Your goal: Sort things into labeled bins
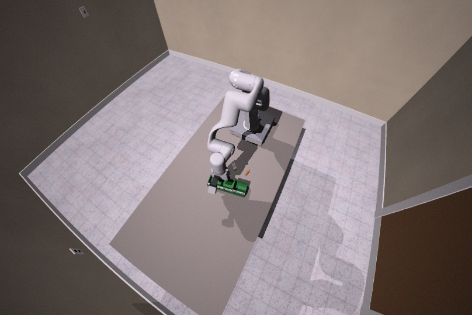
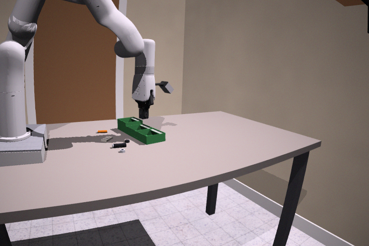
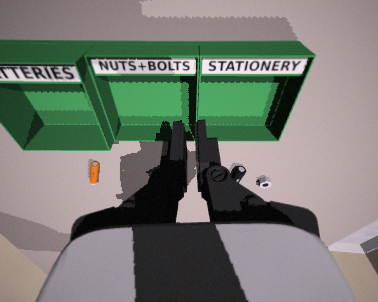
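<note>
The three green bins stand in a row on the bench. Their labels say BATTERIES, NUTS+BOLTS and STATIONERY. From the wrist view all three look bare inside, though part of the battery bin runs off the picture, so no sorting shows as done.

The things lie on the bench just beside the bins. There is an orange battery, a black battery, a small silver nut, and a flat grey block with holes. (I cannot tell what the block is, so it may be the one to leave on the bench.) A tiny dark bit lies near the black battery too; it is too small to name.

The claw hangs above the bins, near the wall between the middle and right ones. It is clenched nearly tight, and nothing shows between its fingers.

So nearly all of the job looks left: both batteries to their bin, nut to its own.
</note>
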You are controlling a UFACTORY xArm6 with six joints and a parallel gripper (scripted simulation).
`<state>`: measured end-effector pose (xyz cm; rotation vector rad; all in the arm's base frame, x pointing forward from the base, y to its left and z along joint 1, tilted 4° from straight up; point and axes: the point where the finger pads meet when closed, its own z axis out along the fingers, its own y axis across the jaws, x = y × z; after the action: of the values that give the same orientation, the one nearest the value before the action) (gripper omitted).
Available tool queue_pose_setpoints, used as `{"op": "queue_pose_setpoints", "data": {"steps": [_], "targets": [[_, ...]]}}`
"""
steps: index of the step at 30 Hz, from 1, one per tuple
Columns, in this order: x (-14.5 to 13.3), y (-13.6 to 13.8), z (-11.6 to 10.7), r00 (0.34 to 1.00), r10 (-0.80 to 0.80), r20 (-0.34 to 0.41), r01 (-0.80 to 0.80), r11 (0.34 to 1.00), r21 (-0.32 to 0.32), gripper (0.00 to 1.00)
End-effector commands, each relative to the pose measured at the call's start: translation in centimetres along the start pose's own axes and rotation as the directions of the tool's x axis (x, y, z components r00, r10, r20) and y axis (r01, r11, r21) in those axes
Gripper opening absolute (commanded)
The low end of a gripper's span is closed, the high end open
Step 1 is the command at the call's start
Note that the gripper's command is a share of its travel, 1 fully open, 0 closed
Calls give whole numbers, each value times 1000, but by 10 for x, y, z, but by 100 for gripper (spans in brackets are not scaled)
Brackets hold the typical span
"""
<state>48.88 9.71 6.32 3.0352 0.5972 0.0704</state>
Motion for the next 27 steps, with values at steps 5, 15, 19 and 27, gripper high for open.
{"op": "queue_pose_setpoints", "data": {"steps": [5,15,19,27], "targets": [[4,-34,-2,1000,1,-5,-1,1000,-2,7],[4,-34,14,1000,1,-5,-1,1000,-2,7],[4,-34,25,1000,1,-5,-1,1000,-2,7],[5,-34,41,1000,1,-5,-1,1000,-2,7]]}}
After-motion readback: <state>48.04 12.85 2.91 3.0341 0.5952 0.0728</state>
